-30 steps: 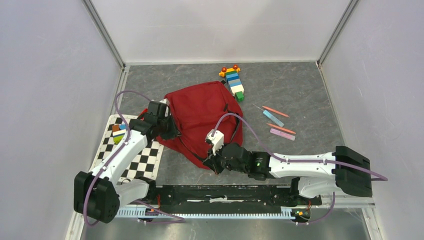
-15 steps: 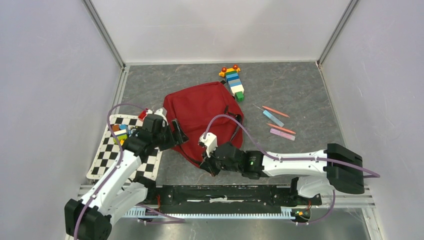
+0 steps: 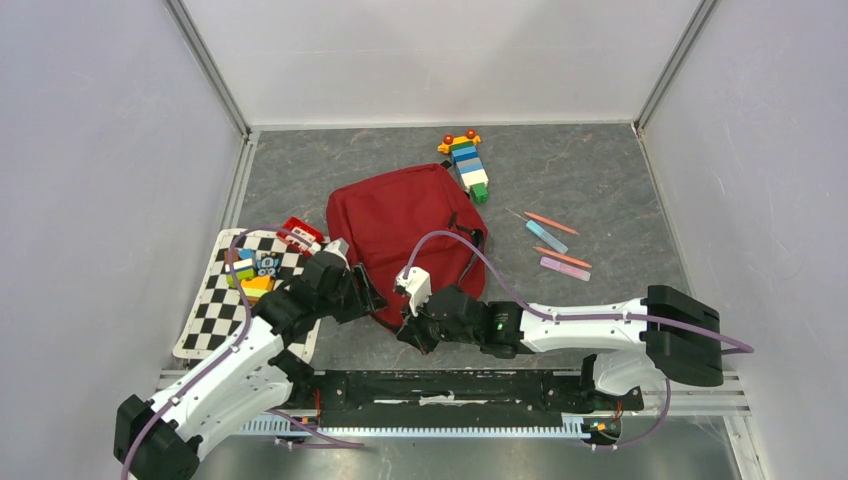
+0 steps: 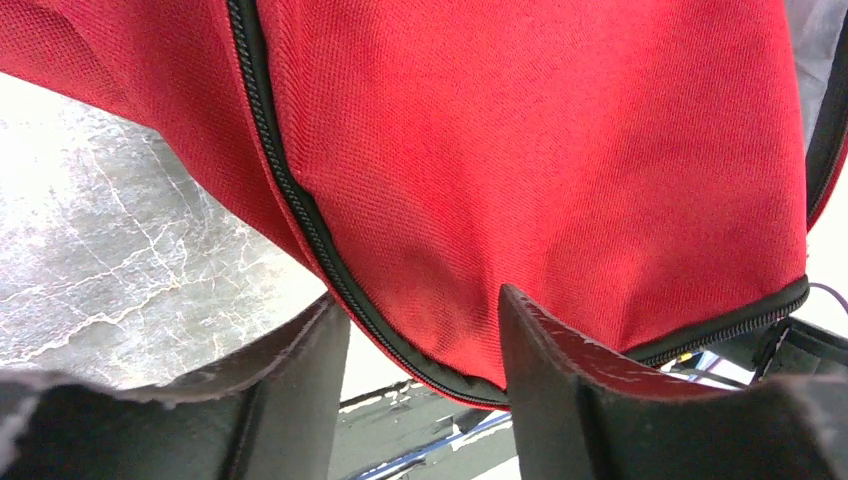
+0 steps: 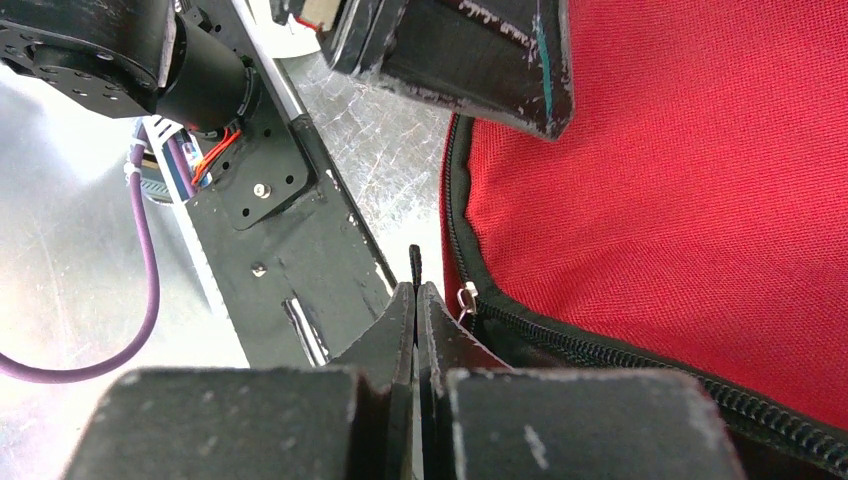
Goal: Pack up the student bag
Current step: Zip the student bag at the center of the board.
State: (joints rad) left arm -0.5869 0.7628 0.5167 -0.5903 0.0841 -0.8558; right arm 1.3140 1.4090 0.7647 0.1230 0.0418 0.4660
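Note:
The student bag (image 3: 405, 225), dark red with black zippers, lies mid-table with its near corner raised. My left gripper (image 3: 365, 295) is open at its near-left edge; in the left wrist view its jaws (image 4: 420, 330) straddle the bag's zippered corner (image 4: 520, 150) without closing on it. My right gripper (image 3: 408, 328) is at the bag's near corner. In the right wrist view it (image 5: 415, 290) is shut on the black zipper pull cord (image 5: 414, 262), beside the bag's red fabric (image 5: 680, 180). One left finger (image 5: 470, 60) shows just above.
A checkerboard mat (image 3: 205, 320) at the left carries coloured bricks (image 3: 250, 270) and a small red box (image 3: 300, 235). A brick toy (image 3: 465, 165) lies behind the bag. Pens and pencils (image 3: 555, 245) lie to its right. The black base rail (image 3: 450, 385) runs along the near edge.
My left arm has slid along the bag's left edge toward the near corner, uncovering the red box and bricks. My right gripper has shifted slightly left with the cord.

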